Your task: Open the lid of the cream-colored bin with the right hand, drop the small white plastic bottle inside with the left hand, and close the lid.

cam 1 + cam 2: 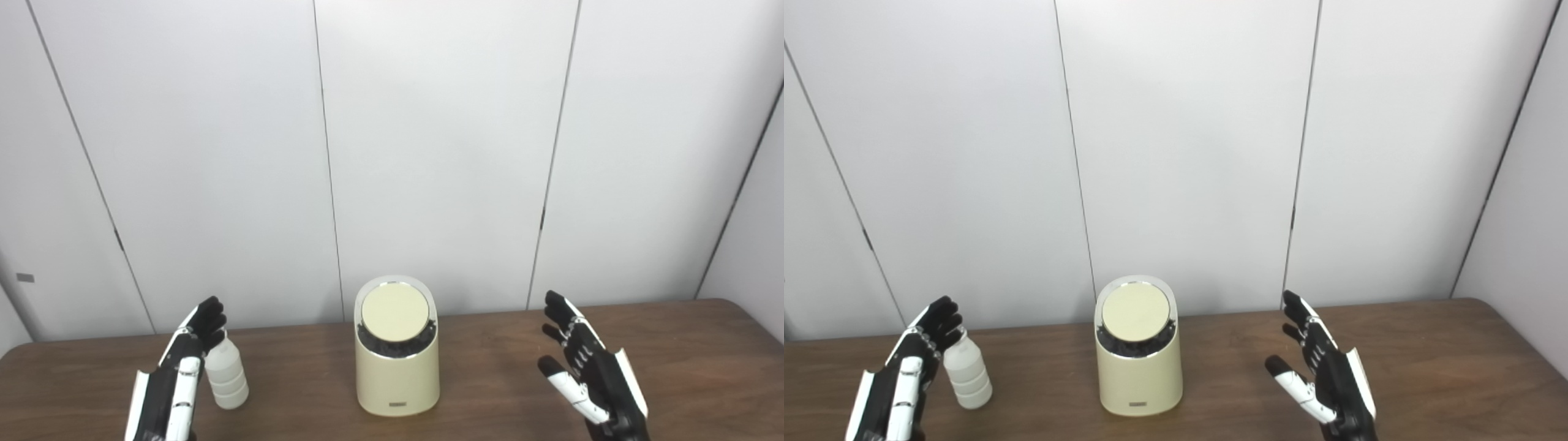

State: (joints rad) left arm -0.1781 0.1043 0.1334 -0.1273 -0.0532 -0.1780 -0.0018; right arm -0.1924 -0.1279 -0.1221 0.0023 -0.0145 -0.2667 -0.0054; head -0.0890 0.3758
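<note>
Right of the closed bin (397, 361), the right hand (585, 367) is hovering released; it should be reaching for the lid (395, 311) while the left hand (180, 367), also released, is waiting beside the bottle (226, 376).

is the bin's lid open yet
No, the round lid sits shut in the top of the cream-colored bin, and the right hand hovers open, apart from it.
</note>
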